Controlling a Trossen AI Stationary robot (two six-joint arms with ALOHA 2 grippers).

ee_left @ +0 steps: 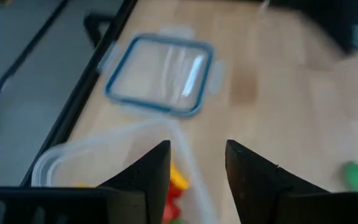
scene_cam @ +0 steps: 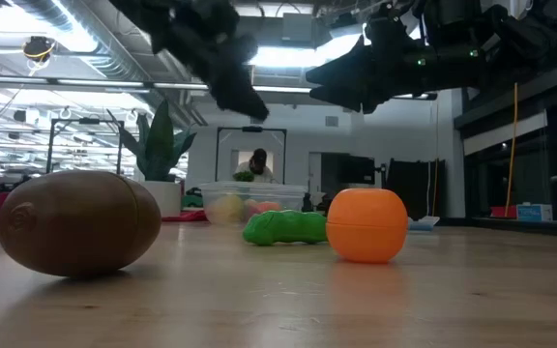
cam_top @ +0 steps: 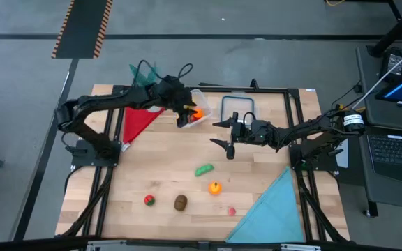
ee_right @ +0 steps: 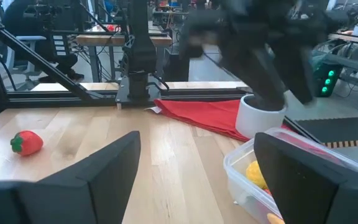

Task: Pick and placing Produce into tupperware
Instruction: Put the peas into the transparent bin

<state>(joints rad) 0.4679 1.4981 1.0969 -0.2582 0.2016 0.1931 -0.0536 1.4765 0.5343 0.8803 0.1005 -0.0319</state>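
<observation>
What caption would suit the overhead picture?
Left gripper moves part open over the tupperware; right gripper waits open mid-table.

Grey floor (cam_top: 19, 104); hazard-striped strip (cam_top: 82, 28); ceiling lights (scene_cam: 288, 53).

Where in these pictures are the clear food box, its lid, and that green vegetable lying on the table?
tupperware (ee_left: 86, 152): left wrist view, on its near rim.
lid (ee_left: 160, 73): left wrist view, on its clear middle.
green vegetable (cam_top: 204, 169): high view, on its middle.
</observation>
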